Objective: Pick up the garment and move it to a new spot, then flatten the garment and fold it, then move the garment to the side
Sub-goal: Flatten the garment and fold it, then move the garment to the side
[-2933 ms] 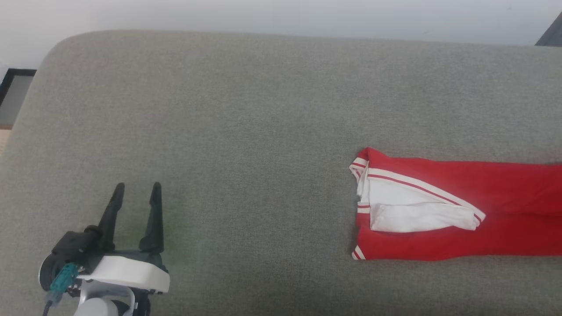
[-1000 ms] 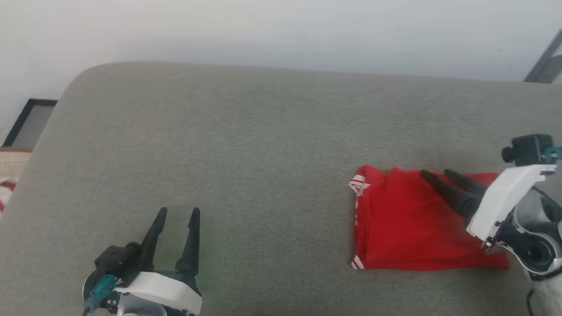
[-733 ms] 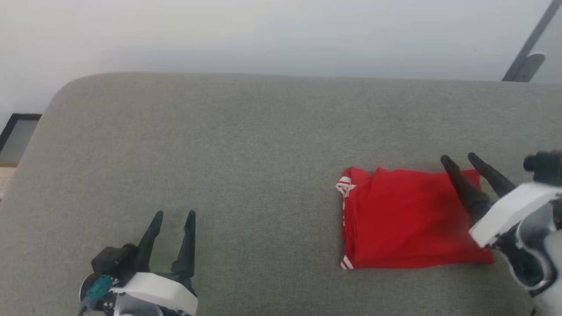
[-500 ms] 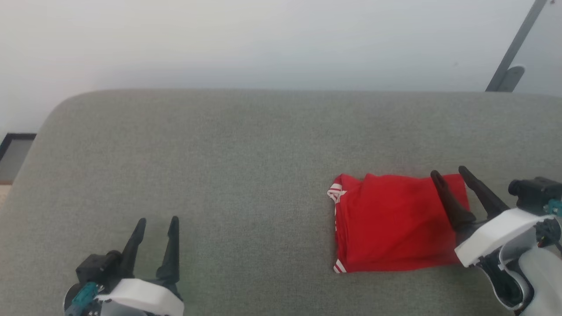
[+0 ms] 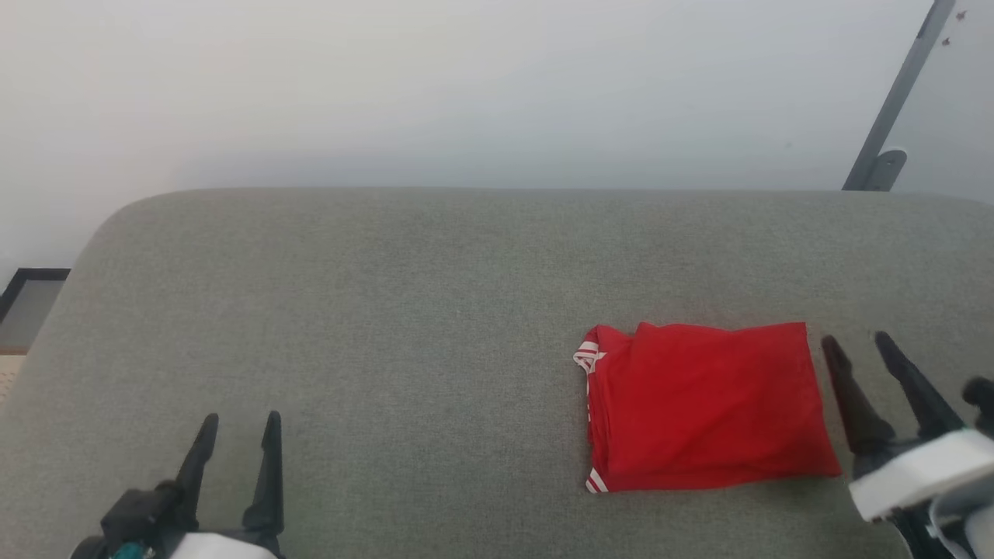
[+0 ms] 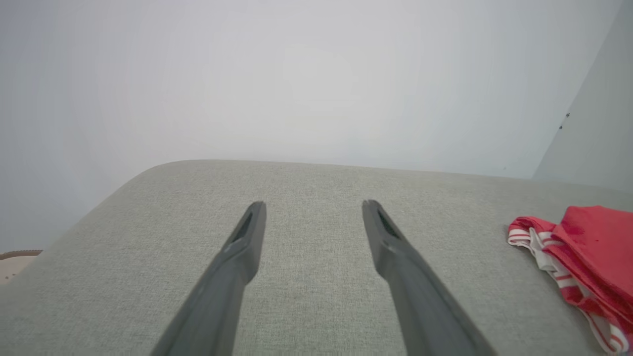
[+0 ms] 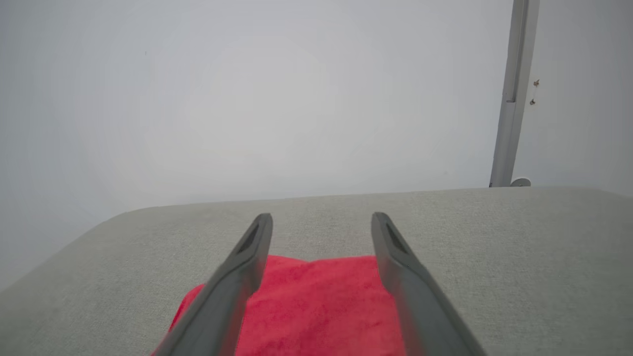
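Jersey (image 5: pixel 707 407), red and folded, lies right of centre on a grey cushion (image 5: pixel 388 310), longer side running left to right. Right gripper (image 5: pixel 854 338), fingers spread and empty, sits just beside its right edge; left gripper (image 5: pixel 241 418), also spread, is well apart.

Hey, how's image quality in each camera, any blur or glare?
Head view: even, diffuse light, no glare, garment sharp. Left wrist view: left pincer blurs toward the bottom edge, upholstery weave crisp. Right wrist view: right pincer blurs likewise, wall pale and featureless.

Grey fabric cushion (image 5: pixel 435 295), white wall (image 5: pixel 466 85) (metal post (image 5: pixel 893 101) at right)
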